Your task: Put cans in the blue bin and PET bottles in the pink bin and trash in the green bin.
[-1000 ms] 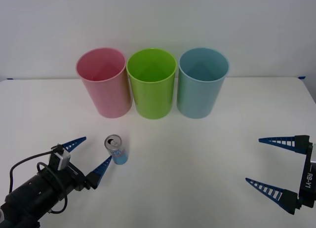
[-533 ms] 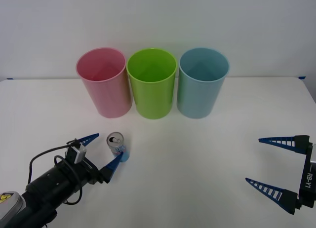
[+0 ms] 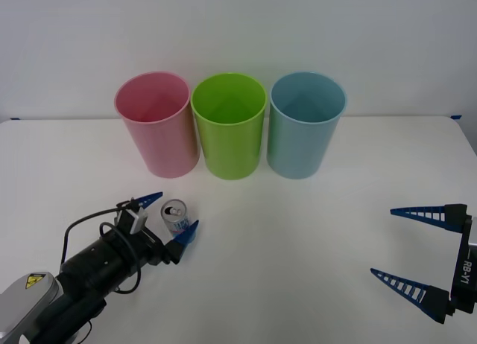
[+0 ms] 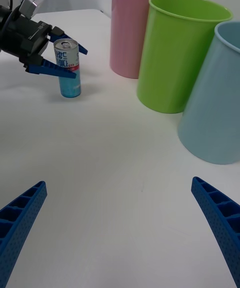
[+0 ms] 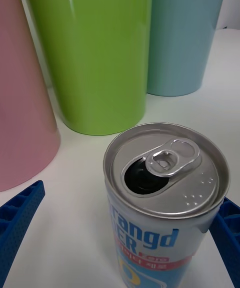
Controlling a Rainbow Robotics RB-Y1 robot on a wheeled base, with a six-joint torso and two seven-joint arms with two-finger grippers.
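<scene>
Near edge of the worktop, right side: the right gripper (image 3: 406,247) hangs over the white worktop (image 3: 298,240) with its two blue ribbed fingers spread wide and nothing between them; it is well apart from the can and the bins.

Near edge, left side: the left gripper (image 3: 173,216) reaches in from the near left corner on a black arm with a looped cable, pointing toward the bins.

Left gripper state: its fingers are open and sit one on each side of the can; in the right wrist view one finger (image 4: 54,70) crosses in front of the can's white band, and I cannot tell whether either finger touches the can.

Can: the can (image 3: 176,216) stands upright on the worktop, left of centre, between the left gripper's fingers; its silver top has the tab and an open mouth, with a white lettered band above a light blue lower body.

Far edge, left: the pink bin (image 3: 156,124) stands upright, just beyond the can.

Far edge, middle: the green bin (image 3: 229,126) stands just beside the pink bin.

Far edge, right of those: the blue bin (image 3: 305,124) stands just beside the green bin, ending the row.
</scene>
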